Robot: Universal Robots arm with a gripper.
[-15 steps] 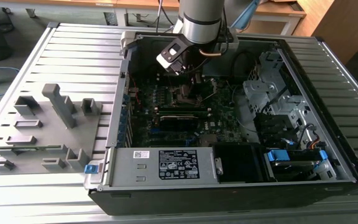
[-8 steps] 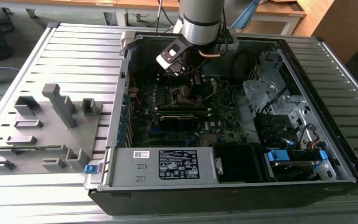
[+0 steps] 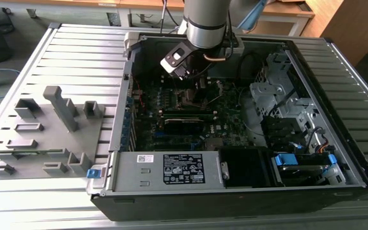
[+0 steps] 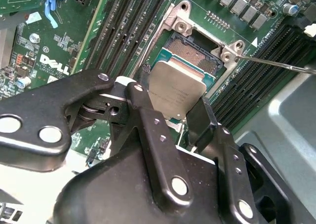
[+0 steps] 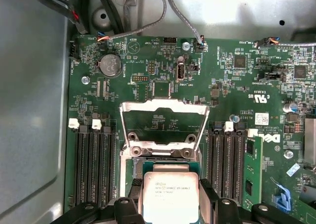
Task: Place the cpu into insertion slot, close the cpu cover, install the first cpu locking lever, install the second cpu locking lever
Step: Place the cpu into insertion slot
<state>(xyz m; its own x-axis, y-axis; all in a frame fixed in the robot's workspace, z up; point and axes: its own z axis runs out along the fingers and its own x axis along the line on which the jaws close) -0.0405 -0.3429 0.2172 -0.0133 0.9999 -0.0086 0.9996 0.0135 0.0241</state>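
Slatted grey metal table (image 3: 75, 52), set on a grey floor with wooden furniture (image 3: 337, 19) behind. On it lie:

- Computer case (image 3: 235, 201), on its side with the panel off, so the green motherboard (image 5: 148, 70) faces up for work from above.
- Grey fixture tray (image 3: 43, 139), just beside the case on the exterior view's left.
- Robot arm (image 3: 206, 24), reaching down into the case.
- Gripper (image 4: 170, 103), closed on the cpu (image 4: 175, 88). The black fingers (image 4: 143, 115) pinch two opposite edges and leave the metal top bare, probably so the chip stays level.
- Cpu, held just above the insertion slot (image 4: 192, 56) and partly overlapping it in both wrist views. Whether it touches the socket cannot be told.
- Cpu cover (image 5: 163, 105), swung up on its hinge at the socket's far edge, leaving the opening free.
- Locking lever (image 4: 276, 65), a thin metal rod angled away from the socket and, by the look of it, unlatched.
- Memory slots (image 5: 94, 164), long and black, flanking the socket on both sides.
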